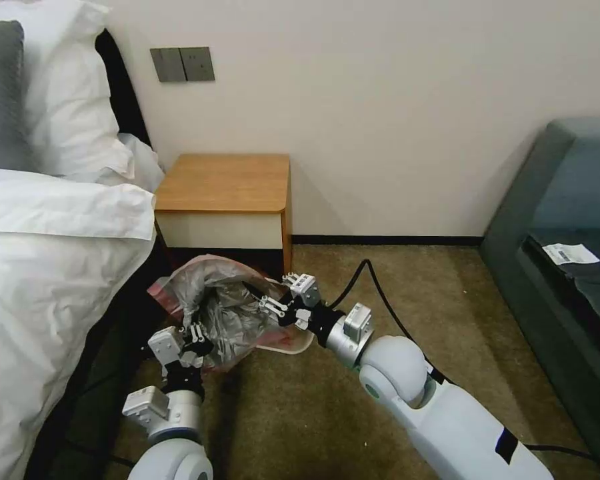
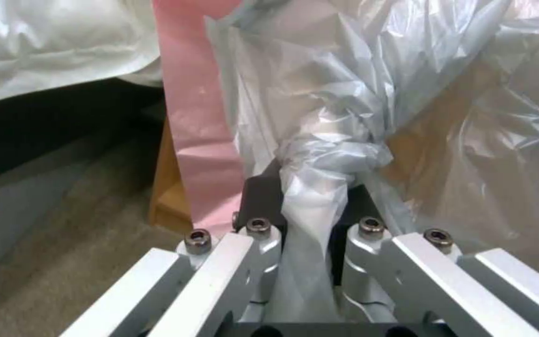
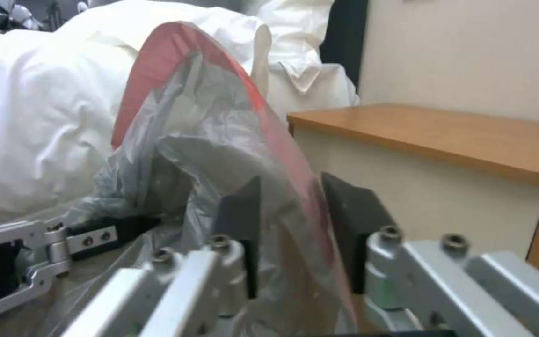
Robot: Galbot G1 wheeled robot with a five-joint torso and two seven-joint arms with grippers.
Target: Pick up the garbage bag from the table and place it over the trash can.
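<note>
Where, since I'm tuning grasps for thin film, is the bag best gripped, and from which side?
Grip the pink-red band at the mouth of the bag, coming from outside so the jaws straddle the edge, as the open right gripper does. The band stands as a taut arch. The grey film below it is loose and only bunches, as in the left gripper.
</note>
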